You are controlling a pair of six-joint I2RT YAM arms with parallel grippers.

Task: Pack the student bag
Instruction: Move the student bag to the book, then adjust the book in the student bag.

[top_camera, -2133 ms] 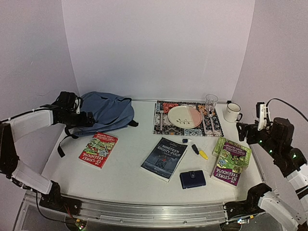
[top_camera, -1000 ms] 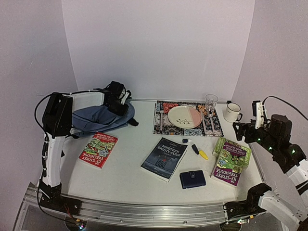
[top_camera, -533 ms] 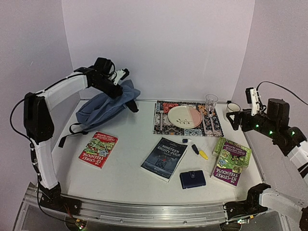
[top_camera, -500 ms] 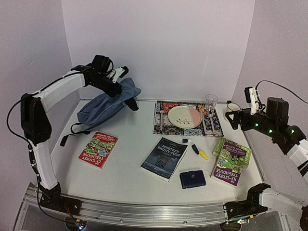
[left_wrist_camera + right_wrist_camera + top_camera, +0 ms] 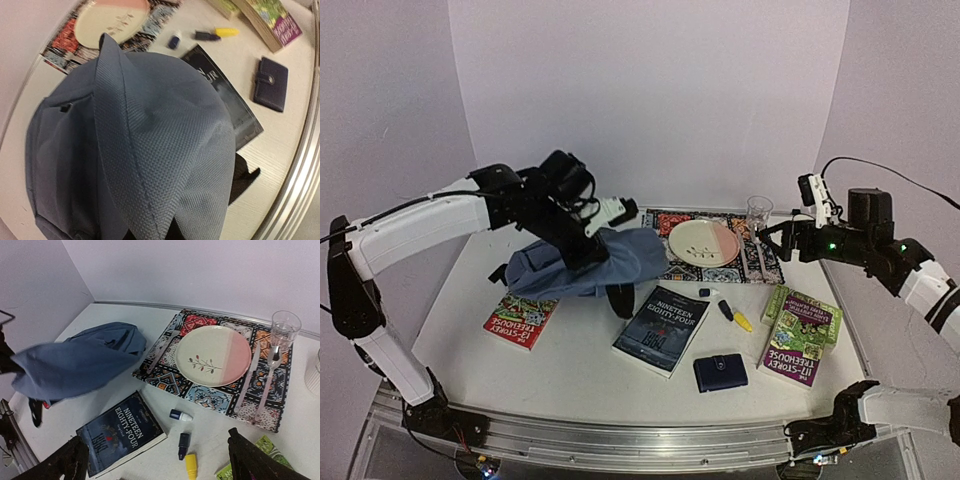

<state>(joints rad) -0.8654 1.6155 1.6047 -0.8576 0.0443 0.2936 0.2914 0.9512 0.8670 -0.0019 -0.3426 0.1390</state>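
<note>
- Lifted rightward from the table's (image 5: 570,370) far left, the large soft slate-blue fabric backpack (image 5: 625,262) hangs from the left claw (image 5: 597,232), clamped shut on it.
- Right claw (image 5: 775,240) gapes wide, empty.

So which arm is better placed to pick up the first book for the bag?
Right. The right gripper hangs open and empty near the green book, while the left gripper is shut on the bag, holding it up.
</note>
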